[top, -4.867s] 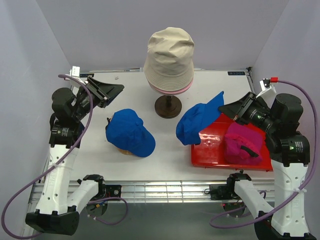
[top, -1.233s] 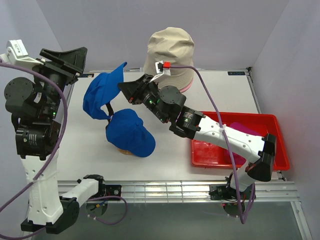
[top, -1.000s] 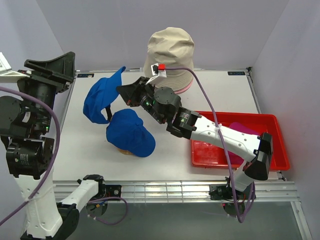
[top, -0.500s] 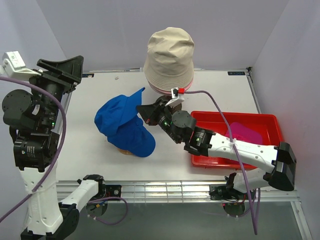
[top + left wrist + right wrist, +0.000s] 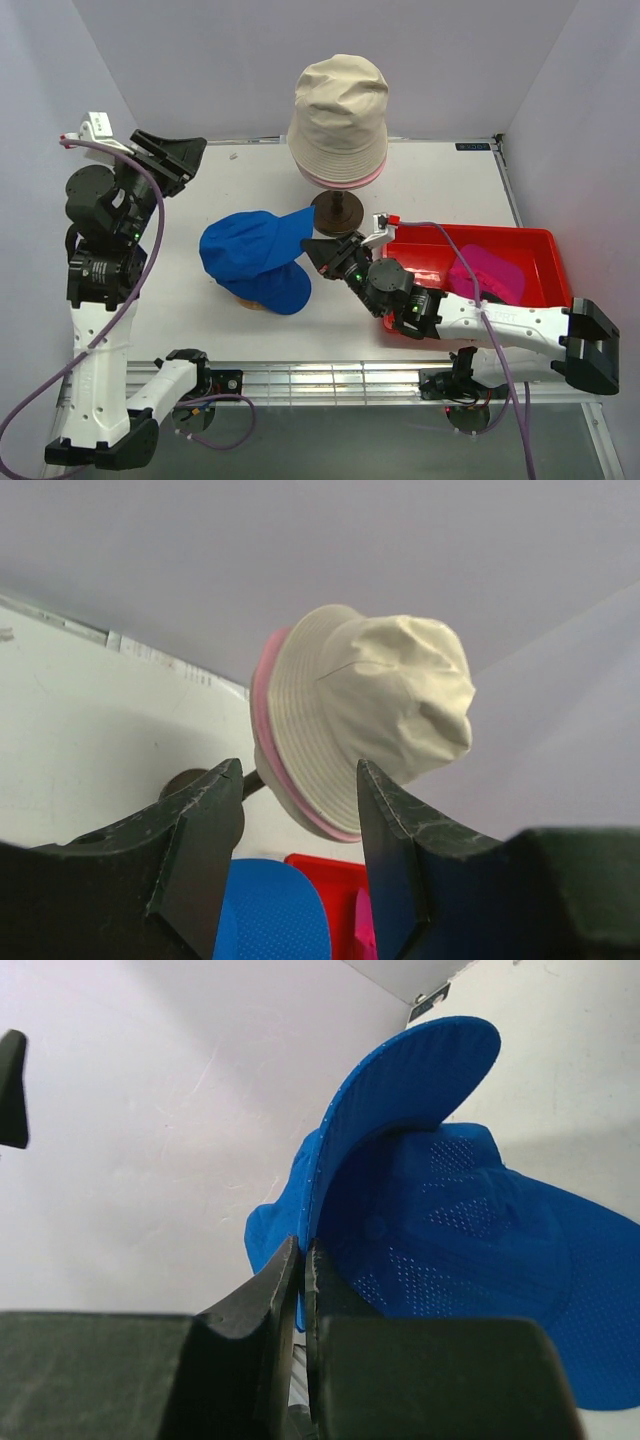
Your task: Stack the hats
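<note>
Table: right tool low, pinching blue cap brim; left tool raised, agape.

White table, pale lilac walls on three sides, aluminium rail at near edge.

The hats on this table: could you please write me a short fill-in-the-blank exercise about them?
The right gripper is shut on the brim of a cap that is ____ in colour.
The magenta cap lies in the ____ tray.
The beige bucket hat sits over a ____ hat.
Missing: blue; red; pink.
</note>
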`<state>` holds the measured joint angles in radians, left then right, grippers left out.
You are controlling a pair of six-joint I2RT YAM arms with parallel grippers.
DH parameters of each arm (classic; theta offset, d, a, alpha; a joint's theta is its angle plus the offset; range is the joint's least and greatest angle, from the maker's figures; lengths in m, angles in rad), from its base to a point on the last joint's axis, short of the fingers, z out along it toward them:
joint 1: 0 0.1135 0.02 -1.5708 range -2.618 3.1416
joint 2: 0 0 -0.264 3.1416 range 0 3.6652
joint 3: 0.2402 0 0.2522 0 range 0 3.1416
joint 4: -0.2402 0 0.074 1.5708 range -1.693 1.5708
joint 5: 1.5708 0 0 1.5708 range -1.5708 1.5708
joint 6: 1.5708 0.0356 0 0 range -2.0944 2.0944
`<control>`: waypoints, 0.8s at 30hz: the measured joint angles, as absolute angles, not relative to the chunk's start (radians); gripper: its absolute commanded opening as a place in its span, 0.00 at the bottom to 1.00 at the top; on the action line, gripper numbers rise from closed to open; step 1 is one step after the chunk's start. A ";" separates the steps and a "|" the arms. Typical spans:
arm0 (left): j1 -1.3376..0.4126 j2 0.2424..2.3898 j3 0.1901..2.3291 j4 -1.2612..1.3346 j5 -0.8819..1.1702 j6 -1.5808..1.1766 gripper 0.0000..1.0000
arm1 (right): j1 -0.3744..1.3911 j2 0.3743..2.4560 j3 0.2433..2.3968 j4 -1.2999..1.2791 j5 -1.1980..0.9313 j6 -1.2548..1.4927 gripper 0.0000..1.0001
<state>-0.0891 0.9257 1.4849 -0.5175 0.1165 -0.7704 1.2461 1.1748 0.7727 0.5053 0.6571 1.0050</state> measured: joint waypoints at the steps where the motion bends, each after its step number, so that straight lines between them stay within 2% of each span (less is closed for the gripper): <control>1: -0.089 0.927 1.463 -0.512 0.126 -0.776 0.58 | 1.247 1.166 0.756 0.511 0.660 1.016 0.08; 13: -0.089 0.966 1.211 -0.498 0.236 -0.829 0.41 | 1.249 1.105 0.619 0.551 0.681 1.145 0.08; 24: -0.089 1.045 1.103 -0.512 0.302 -0.816 0.34 | 1.249 1.106 0.557 0.568 0.660 1.212 0.08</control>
